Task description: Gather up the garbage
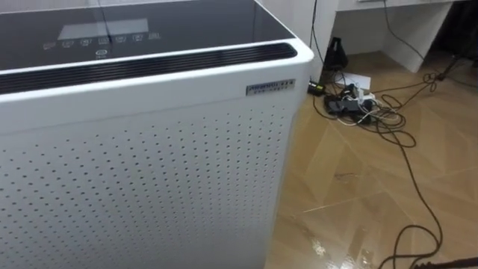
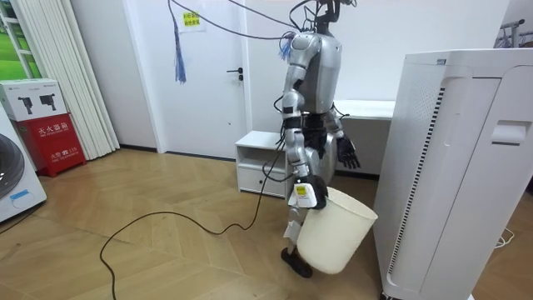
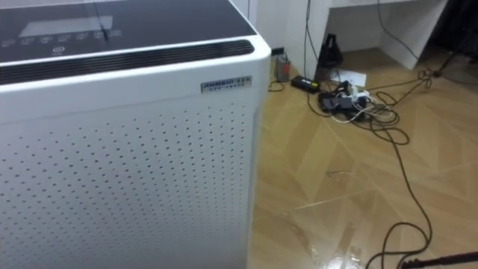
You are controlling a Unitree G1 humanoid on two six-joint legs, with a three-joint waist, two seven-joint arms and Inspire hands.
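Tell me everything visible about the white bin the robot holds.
The white bin is a plain, smooth, plastic-looking pail, tapering toward its base. It hangs low at the robot's shins, tilted, mouth facing up toward the room view's right. The right hand grips its rim. Its inside is hidden. It is close beside the tall white air purifier, seemingly not touching it.

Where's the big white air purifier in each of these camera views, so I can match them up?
Left eye view: the air purifier takes the left and centre.
Right eye view: again left and centre.
Room view: at the right edge, beside the white bucket.
Shared landmark: the wooden floor beside it.
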